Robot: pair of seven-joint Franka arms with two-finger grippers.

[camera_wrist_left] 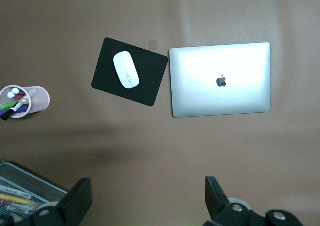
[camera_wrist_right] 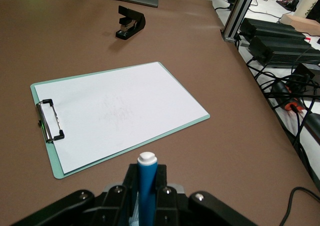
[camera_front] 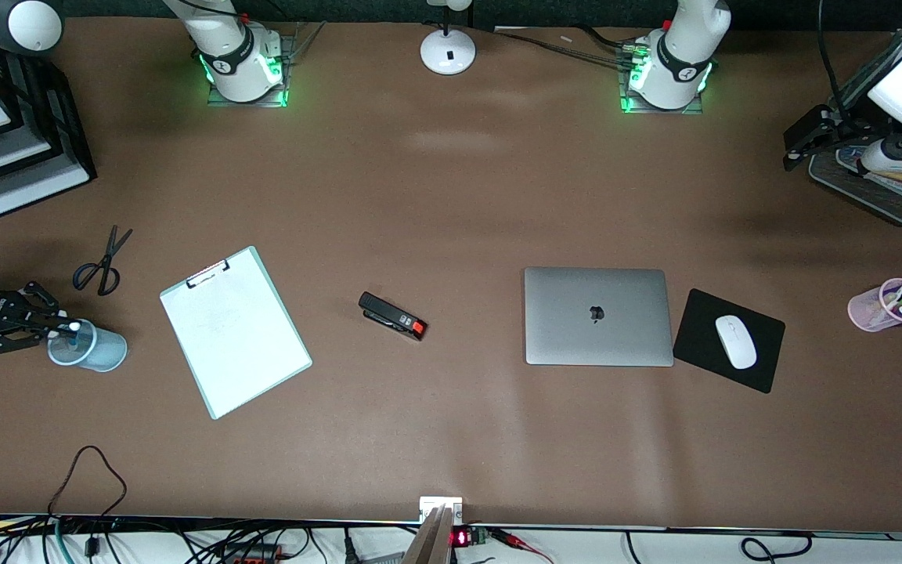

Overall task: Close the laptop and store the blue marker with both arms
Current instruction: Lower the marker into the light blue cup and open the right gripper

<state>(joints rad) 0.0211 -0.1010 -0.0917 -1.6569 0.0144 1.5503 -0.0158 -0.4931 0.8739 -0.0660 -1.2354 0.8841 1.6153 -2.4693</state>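
The laptop (camera_front: 597, 316) lies closed, lid up with the apple logo showing, beside the mouse pad; it also shows in the left wrist view (camera_wrist_left: 220, 79). My right gripper (camera_front: 58, 330) is shut on the blue marker (camera_front: 70, 330) and holds it at the mouth of a light blue cup (camera_front: 95, 350) at the right arm's end of the table. In the right wrist view the blue marker (camera_wrist_right: 147, 183) stands between the fingers, whitish end out. My left gripper (camera_front: 799, 149) is open and empty, high over the table beside the mesh tray (camera_front: 885, 196); in its own view its gripper (camera_wrist_left: 148, 198) is spread wide.
A clipboard (camera_front: 234, 329) with paper and a black stapler (camera_front: 392, 315) lie between the cup and the laptop, and scissors lie near the cup. A black mouse pad (camera_front: 701, 325) carries a white mouse (camera_front: 735, 341). A pink cup (camera_front: 870, 309) holds mixed pens. Stacked paper trays (camera_front: 28, 172) stand near the right arm.
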